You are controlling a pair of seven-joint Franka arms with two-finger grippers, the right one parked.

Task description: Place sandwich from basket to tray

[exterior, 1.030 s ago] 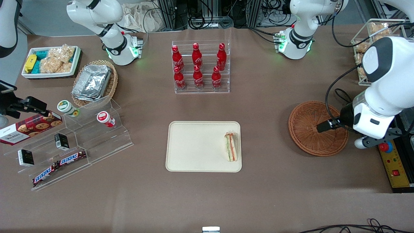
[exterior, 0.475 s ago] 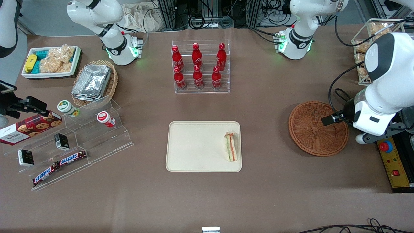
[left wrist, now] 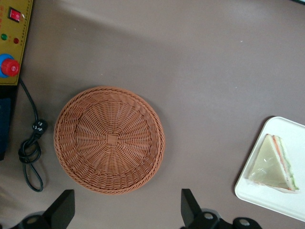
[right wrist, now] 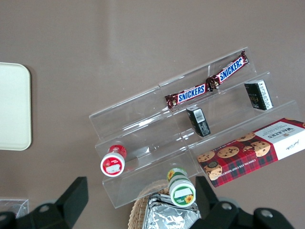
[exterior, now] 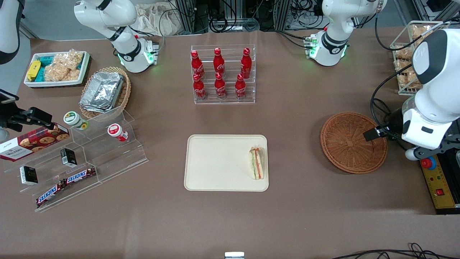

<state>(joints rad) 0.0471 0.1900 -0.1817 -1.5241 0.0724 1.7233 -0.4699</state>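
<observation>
The sandwich (exterior: 257, 163) lies in clear wrap on the cream tray (exterior: 215, 162), at the tray end nearest the basket; it also shows in the left wrist view (left wrist: 274, 164) on the tray's corner (left wrist: 267, 200). The round reddish-brown basket (exterior: 354, 142) is empty, as the left wrist view (left wrist: 109, 139) shows. My left gripper (exterior: 375, 133) hangs above the basket's rim toward the working arm's end of the table. In the left wrist view the gripper (left wrist: 126, 212) is open and empty, its fingers wide apart.
A rack of red cola bottles (exterior: 222, 73) stands farther from the camera than the tray. A yellow control box with a red button (exterior: 436, 180) and a coiled cable (left wrist: 31, 152) lie beside the basket. An acrylic snack stand (exterior: 82, 158) lies toward the parked arm's end.
My left gripper has drawn away from the basket's middle toward the working arm's end of the table. The sandwich, tray and basket have not moved.
</observation>
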